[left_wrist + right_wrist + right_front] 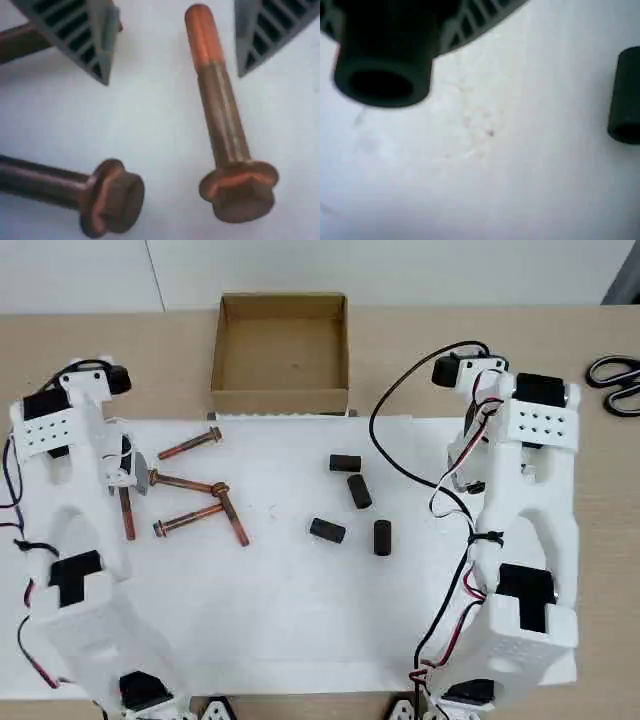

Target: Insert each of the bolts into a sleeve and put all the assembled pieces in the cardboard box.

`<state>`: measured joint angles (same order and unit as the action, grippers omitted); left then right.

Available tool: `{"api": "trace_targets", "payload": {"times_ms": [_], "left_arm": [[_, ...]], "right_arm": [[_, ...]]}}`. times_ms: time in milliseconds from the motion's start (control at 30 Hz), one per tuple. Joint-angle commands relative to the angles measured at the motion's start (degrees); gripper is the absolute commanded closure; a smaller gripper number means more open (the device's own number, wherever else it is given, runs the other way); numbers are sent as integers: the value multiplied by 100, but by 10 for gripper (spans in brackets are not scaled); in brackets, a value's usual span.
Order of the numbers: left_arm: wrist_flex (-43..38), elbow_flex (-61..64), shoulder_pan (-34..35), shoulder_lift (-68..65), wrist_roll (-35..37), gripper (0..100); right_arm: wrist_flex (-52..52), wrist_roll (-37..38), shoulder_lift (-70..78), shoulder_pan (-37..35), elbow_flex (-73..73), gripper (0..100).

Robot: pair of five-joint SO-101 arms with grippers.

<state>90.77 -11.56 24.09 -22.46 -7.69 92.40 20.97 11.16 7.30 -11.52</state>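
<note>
**Overhead and wrist views of the work area.** The cardboard box (280, 398) stood open-topped at the far edge of a white sheet (300, 620) spread on the tabletop (420, 350). Five copper-coloured bolts (188, 520) lay loose on the sheet in front of the box, toward its left-arm side, some touching one another. Four black sleeves (359, 490) lay scattered in front of the box, toward its right-arm side.

We saw the left gripper (172, 78) with its fingers (85, 35) spread wide. One bolt (222, 125) lay between them, touching neither, and a second bolt (112, 202) lay just beside it. The right gripper (465, 20) was clamped on a fifth sleeve (382, 80), with another sleeve (625, 95) lying near on the sheet.

Black scissors (615, 385) lay well apart from the box, beyond the right arm (525, 490), whose body covered its own gripper from overhead.
</note>
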Motion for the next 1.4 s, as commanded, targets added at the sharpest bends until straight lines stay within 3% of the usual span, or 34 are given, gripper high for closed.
{"api": "trace_targets", "payload": {"times_ms": [0, 567, 1367], "left_arm": [[-299, -233, 79, -88, 62, 839], [-853, -215, 97, -352, 70, 840], [-923, -198, 141, -782, 598, 841]], "right_arm": [[-66, -35, -321, 31, -26, 992], [-40, -26, -312, 31, -26, 992], [-40, -26, -312, 31, -26, 992]]}}
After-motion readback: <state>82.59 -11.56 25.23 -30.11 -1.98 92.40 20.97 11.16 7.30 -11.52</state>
